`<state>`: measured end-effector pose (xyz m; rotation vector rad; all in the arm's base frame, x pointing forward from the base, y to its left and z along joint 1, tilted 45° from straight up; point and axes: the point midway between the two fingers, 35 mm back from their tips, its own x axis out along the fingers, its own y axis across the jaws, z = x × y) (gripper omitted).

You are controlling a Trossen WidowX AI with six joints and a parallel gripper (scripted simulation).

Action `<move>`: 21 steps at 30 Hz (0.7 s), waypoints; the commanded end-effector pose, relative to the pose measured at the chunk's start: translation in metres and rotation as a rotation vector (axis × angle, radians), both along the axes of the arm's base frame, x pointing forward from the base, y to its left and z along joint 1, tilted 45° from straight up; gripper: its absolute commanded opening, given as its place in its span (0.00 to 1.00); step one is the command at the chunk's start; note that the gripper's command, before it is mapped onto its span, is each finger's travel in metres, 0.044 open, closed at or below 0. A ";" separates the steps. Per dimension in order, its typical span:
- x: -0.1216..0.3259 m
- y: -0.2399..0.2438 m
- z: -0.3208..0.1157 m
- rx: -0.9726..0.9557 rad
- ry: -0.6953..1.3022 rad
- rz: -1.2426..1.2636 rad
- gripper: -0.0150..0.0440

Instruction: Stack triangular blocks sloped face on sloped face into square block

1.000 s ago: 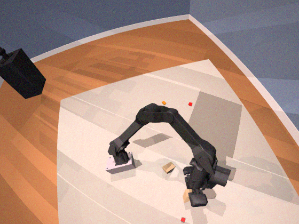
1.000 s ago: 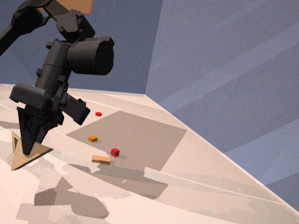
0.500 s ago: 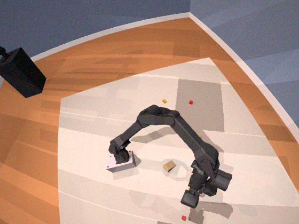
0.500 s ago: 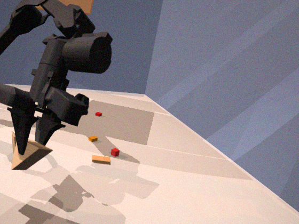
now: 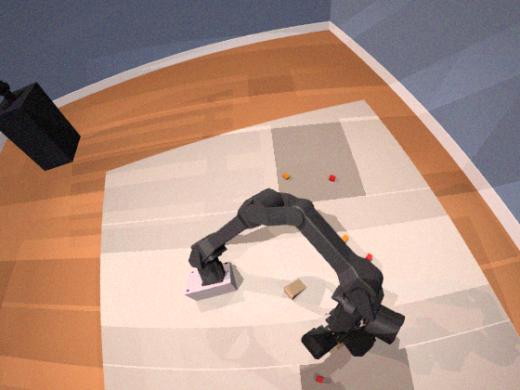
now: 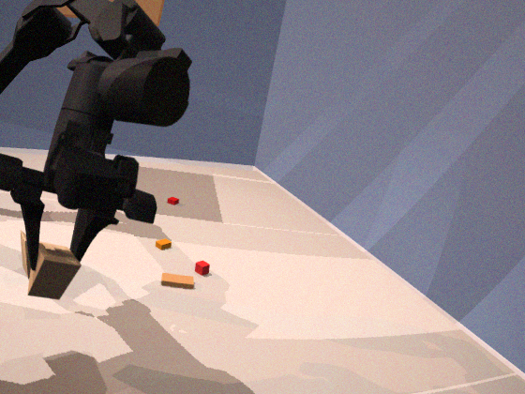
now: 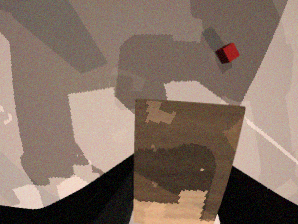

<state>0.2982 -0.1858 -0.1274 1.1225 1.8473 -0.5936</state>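
my gripper [image 5: 338, 344] [image 6: 55, 265] [image 7: 176, 172], angled downward, is clamped on one block [image 6: 55, 272] [image 7: 182, 150] above the table [image 5: 153, 288] [image 6: 328, 300] [image 7: 100, 115]; the other block [image 5: 294, 289] sits between my base [image 5: 192, 292] and gripper. i can't make out any writing.

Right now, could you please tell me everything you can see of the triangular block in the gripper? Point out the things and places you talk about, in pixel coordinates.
The triangular block [image 6: 55, 273] [image 7: 180, 135] is light brown with flat faces and straight edges, and looks like wood. It is tilted, clamped between the fingers of the gripper [image 5: 338, 345] [image 6: 55, 263] [image 7: 176, 167], which touch it on opposite sides. One broad face fills the middle of the wrist view, mottled by shadow and light.
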 end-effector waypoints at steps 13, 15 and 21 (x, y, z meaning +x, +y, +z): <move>0.000 -0.006 0.001 -0.008 0.242 -0.500 0.25; 0.000 -0.007 0.001 -0.008 0.276 -0.561 0.25; 0.000 -0.009 0.002 -0.007 0.382 -0.740 0.25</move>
